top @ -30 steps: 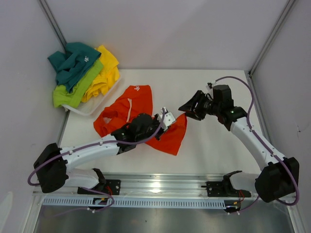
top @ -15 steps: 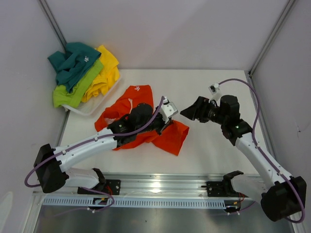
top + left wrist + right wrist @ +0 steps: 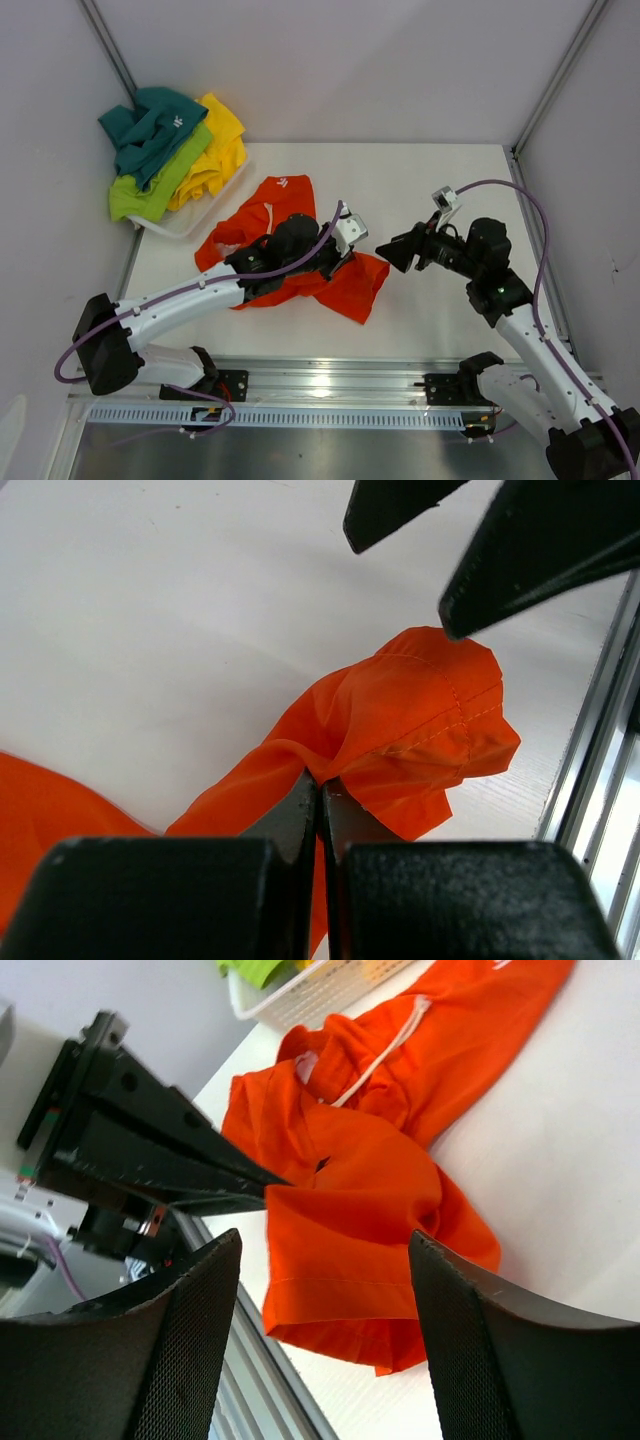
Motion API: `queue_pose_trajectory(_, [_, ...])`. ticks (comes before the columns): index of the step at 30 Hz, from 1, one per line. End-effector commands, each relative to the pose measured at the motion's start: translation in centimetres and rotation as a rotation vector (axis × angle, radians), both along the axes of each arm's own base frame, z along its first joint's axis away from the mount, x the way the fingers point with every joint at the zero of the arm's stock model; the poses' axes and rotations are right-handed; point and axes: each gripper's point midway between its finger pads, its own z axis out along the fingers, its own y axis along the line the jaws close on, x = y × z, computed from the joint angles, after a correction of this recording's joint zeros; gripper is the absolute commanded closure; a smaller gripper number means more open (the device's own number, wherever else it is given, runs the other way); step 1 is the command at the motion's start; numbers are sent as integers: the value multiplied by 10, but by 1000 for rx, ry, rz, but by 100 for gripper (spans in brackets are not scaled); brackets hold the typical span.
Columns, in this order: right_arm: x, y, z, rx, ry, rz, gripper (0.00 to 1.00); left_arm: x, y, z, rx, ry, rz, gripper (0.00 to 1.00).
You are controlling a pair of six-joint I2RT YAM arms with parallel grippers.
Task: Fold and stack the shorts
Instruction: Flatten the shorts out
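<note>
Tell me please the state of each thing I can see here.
orange shorts: crumpled, unfolded, one corner pinched
left gripper: shut on the orange shorts
right gripper: open, empty
teal shorts: unfolded, heaped on the white basket
lime green shorts: unfolded, same heap
yellow shorts: unfolded, same heap

Your right gripper [image 3: 386, 254] now stands clear of the orange shorts [image 3: 350, 285], jaws spread wider, and its arm sits nearer the table's near edge. Your left gripper [image 3: 322, 792] holds its pinched fold a little higher, bunching the cloth.
</note>
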Motion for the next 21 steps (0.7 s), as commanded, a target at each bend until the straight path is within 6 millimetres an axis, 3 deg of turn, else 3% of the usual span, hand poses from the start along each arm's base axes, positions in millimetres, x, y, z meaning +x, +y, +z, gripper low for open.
queue_pose_trajectory(1, [-14, 10, 8, -17, -109, 95, 30, 1, -5, 24, -50, -18, -8, 100])
queue_pose_trajectory(11, [-31, 26, 1, -57, -142, 160, 26, 3, -3, 28, -45, -20, 3, 100])
queue_pose_trajectory(21, [-41, 41, -21, -158, -147, 143, 36, 3, 1, 28, -21, -12, 11, 100])
